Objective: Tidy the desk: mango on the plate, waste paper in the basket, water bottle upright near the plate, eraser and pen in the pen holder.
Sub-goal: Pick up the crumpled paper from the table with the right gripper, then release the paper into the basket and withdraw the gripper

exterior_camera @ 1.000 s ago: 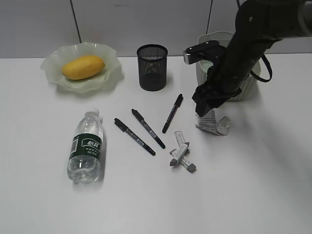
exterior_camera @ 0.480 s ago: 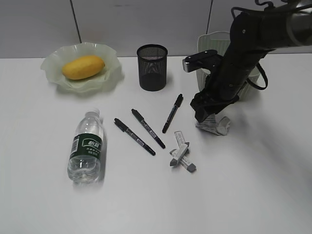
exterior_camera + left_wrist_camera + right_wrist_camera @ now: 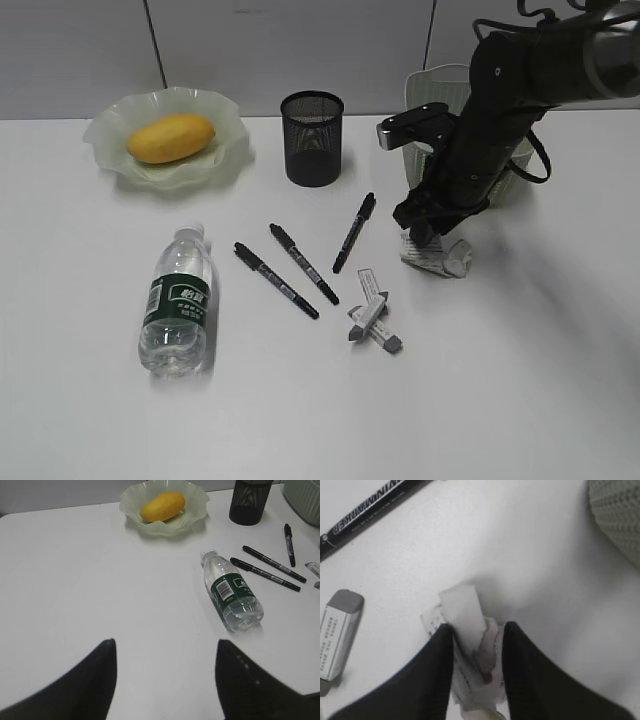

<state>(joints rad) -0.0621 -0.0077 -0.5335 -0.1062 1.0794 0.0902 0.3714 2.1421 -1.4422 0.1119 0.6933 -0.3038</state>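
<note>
Paper (image 3: 435, 254) lies crumpled on the counter (image 3: 520, 380) at centre right of the exterior frame, just below the basket (image 3: 452, 85), pinched between the right pincer's (image 3: 477, 650) jaws, likely so it can be lifted in. Off-frame there, the left pincer (image 3: 165, 675) hangs spread above bare white counter, a grey wall behind.

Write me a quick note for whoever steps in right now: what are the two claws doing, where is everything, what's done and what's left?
Right gripper: fingers closed around the waste paper, still on the desk beside the basket.
Left gripper: open, empty, hovering over bare desk.
Done: mango on the plate.
Left: paper into the basket; water bottle, lying down, to stand near the plate; three pens and the erasers into the pen holder.
</note>
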